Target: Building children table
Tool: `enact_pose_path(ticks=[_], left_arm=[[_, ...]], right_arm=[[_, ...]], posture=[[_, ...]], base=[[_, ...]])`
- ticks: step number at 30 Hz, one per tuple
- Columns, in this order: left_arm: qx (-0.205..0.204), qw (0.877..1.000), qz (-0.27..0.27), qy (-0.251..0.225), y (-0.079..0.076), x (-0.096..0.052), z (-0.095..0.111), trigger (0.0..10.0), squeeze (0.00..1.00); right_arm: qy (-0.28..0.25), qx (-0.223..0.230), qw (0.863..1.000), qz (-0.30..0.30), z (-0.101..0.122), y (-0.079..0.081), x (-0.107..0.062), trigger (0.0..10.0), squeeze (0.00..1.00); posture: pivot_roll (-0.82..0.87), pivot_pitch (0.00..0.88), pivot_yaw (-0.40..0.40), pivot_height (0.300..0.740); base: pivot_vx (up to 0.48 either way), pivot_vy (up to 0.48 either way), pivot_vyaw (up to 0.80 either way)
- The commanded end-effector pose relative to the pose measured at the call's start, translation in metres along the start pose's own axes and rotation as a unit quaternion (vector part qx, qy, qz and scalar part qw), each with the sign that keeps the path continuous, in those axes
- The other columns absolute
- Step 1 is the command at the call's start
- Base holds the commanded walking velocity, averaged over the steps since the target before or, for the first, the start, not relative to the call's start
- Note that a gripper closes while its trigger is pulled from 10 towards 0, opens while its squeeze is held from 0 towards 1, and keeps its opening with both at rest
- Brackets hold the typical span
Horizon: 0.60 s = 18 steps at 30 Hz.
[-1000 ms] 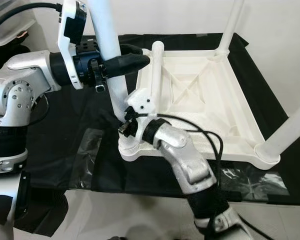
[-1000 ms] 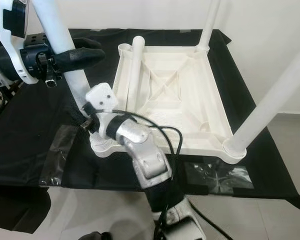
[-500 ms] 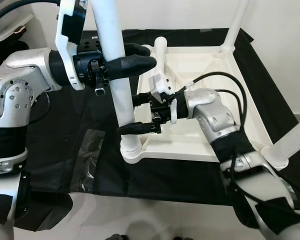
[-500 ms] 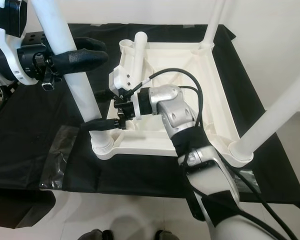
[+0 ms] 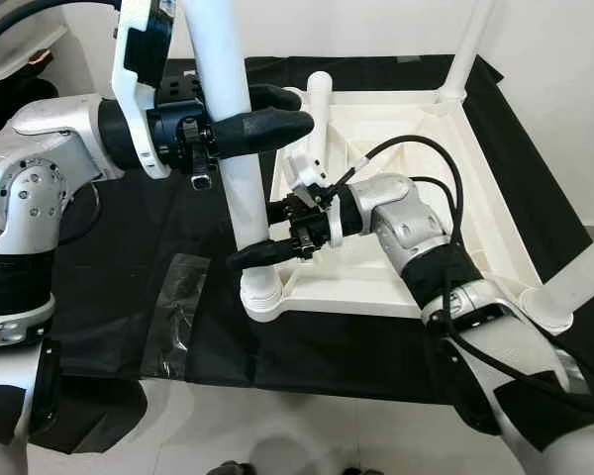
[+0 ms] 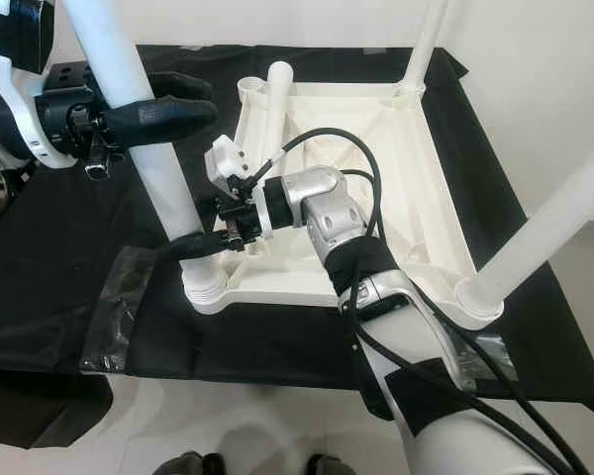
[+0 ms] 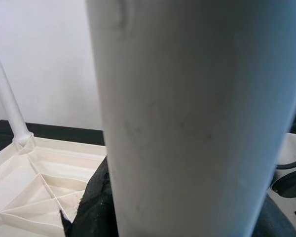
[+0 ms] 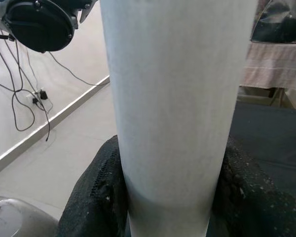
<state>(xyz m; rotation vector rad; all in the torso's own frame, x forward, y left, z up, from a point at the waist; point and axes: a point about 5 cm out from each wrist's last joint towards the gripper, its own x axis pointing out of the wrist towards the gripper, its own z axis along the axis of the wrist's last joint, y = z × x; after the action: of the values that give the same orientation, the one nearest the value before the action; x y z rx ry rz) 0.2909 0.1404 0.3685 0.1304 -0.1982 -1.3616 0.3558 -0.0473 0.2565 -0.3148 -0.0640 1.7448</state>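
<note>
The white tabletop [image 5: 396, 188] lies upside down on the black-covered worktop [image 5: 158, 247]. Two legs at its far and near right corners [image 5: 472, 40] [image 5: 584, 272] already stand in their sockets. A third leg [image 5: 230, 148] stands in the near left socket [image 5: 260, 297], with the left tool [image 5: 247, 124] clamped high on it and the right tool [image 5: 267, 233] clamped just above the socket. This leg looks seated or nearly so. A fourth leg [image 5: 317, 119] leans by the far left corner, seemingly not yet fitted, so roughly one leg remains.
</note>
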Motion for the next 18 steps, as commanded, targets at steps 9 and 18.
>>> enact_pose_path(ticks=[9, 18], left_arm=[[-0.022, 0.997, 0.07, 0.021, 0.012, 0.001, -0.008, 10.0, 0.0], [-0.025, 0.996, 0.068, 0.046, 0.014, -0.005, -0.015, 10.0, 0.0]], right_arm=[[-0.057, 0.129, 0.903, -0.405, -0.054, 0.039, 0.034, 0.0, 0.0], [-0.012, 0.156, 0.882, -0.445, -0.078, 0.074, 0.056, 0.0, 0.0]], posture=[[0.13, 0.17, -0.028, 0.74], [0.1, 0.155, 0.017, 0.74]], base=[[0.0, 0.0, 0.0], [0.0, 0.0, 0.0]])
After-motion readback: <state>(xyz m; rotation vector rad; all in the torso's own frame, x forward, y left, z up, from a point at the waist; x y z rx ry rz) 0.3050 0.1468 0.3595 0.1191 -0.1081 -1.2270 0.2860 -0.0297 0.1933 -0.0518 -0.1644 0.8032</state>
